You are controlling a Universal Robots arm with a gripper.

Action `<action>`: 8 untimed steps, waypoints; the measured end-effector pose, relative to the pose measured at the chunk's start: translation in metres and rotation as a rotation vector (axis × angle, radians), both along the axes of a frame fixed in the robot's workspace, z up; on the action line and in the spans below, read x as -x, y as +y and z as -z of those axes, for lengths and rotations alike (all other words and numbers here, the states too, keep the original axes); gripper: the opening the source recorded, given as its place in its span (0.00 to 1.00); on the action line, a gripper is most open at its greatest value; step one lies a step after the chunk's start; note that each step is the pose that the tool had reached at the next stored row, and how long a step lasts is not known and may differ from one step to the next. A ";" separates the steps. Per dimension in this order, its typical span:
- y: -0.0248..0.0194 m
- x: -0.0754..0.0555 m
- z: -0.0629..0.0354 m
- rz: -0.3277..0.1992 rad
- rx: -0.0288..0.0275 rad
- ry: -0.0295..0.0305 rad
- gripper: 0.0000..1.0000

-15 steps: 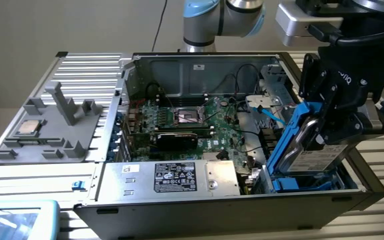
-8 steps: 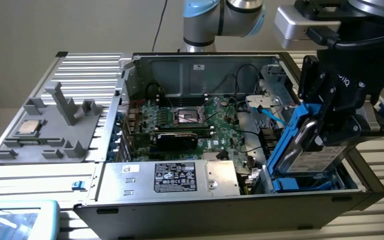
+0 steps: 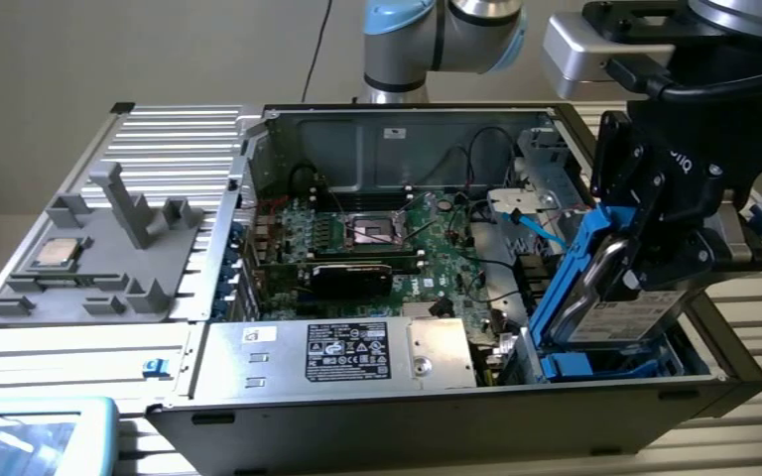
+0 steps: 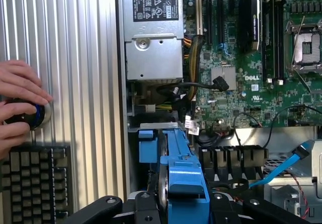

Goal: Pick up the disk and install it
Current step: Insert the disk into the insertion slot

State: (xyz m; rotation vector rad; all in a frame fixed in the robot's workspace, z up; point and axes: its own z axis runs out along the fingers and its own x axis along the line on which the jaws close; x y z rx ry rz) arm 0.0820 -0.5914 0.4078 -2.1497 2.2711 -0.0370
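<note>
Ribbed metal desk [image 3: 76, 362] carries an open computer case [image 3: 395, 139]. A silver power box [image 3: 262, 362] sits along the case wall nearest the exterior view. The disk [image 3: 606, 312], in its blue carrier, stands on edge and tilted, its lower end at the blue bay on the exterior view's right of the case. Pincer [image 3: 639, 273] pinching the disk from above. A hand [image 4: 17, 105] rests on a round knob [image 4: 35, 116].

"DELL" on the motherboard [image 4: 236, 58]
</note>
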 end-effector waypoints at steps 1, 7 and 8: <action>0.0000 0.000 0.0000 0.000 -0.0001 0.0000 0.37; 0.0005 0.000 0.0010 0.000 -0.0007 0.0000 0.37; 0.0008 0.000 0.0011 0.000 -0.0005 0.0000 0.37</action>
